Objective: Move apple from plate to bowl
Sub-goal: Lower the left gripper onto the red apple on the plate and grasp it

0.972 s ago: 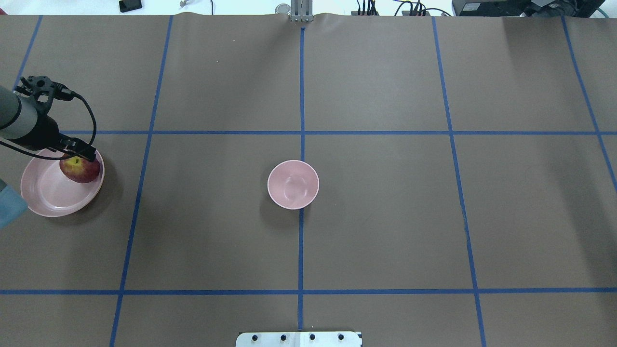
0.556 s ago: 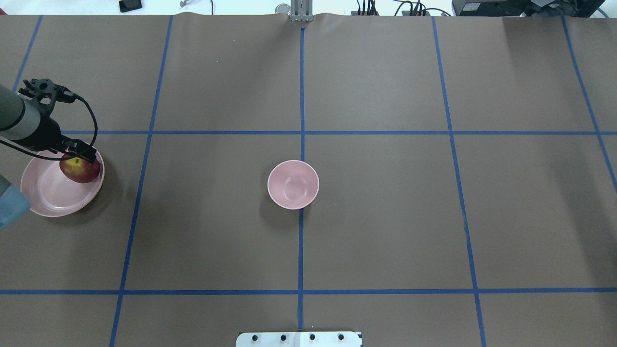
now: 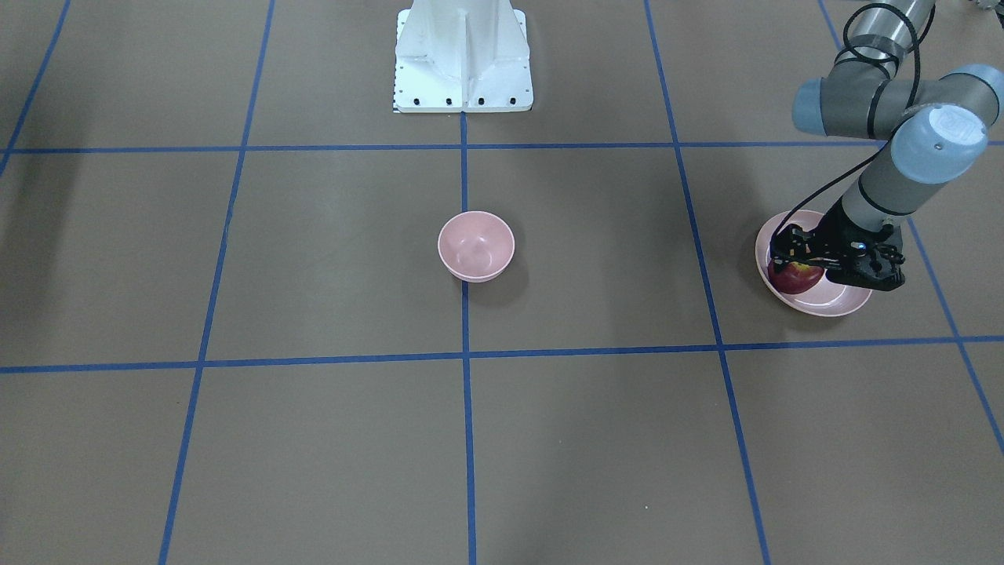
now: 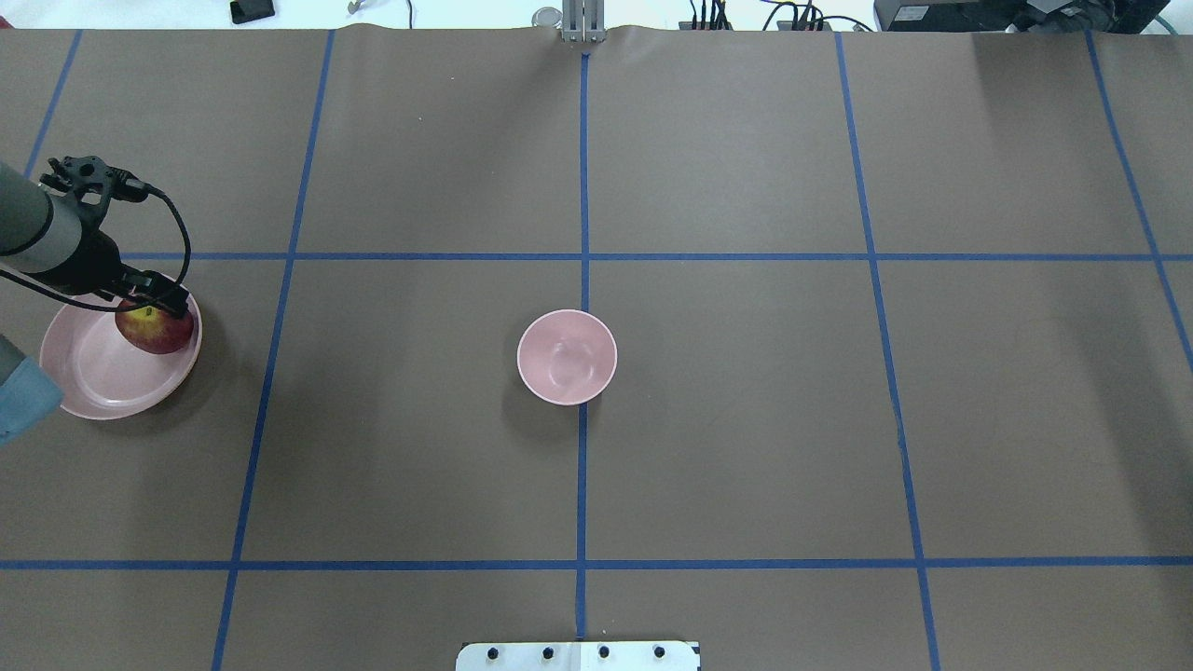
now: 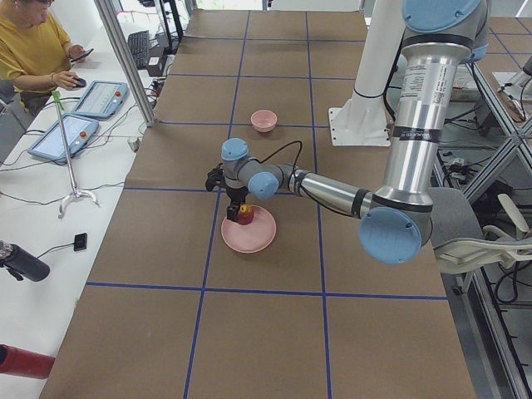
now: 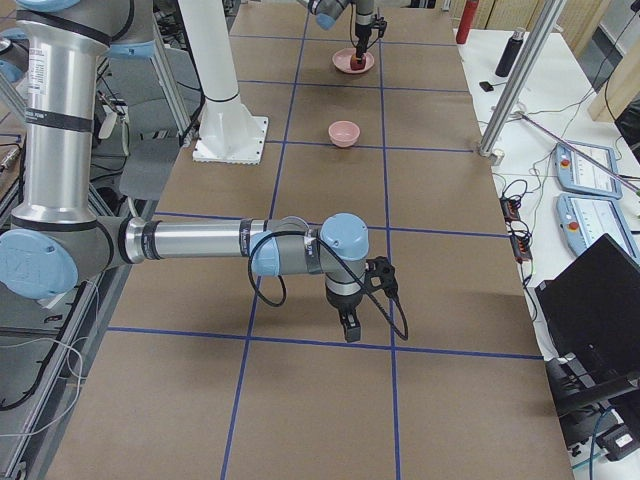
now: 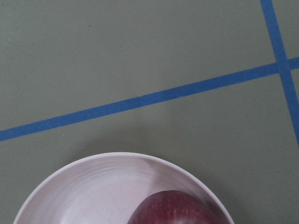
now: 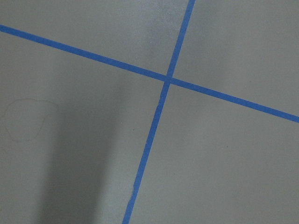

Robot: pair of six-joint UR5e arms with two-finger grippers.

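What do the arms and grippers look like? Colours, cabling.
The left arm and right arm are silver-grey tubes with pale-blue joint caps. The left gripper and right gripper are black, each with a looping black cable at the wrist.

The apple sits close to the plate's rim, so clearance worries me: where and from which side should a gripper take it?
Take the apple across its round middle, from above. It lies near the plate's rim on the bowl side, stem end roughly up, so a sideways approach would likely strike the rim.
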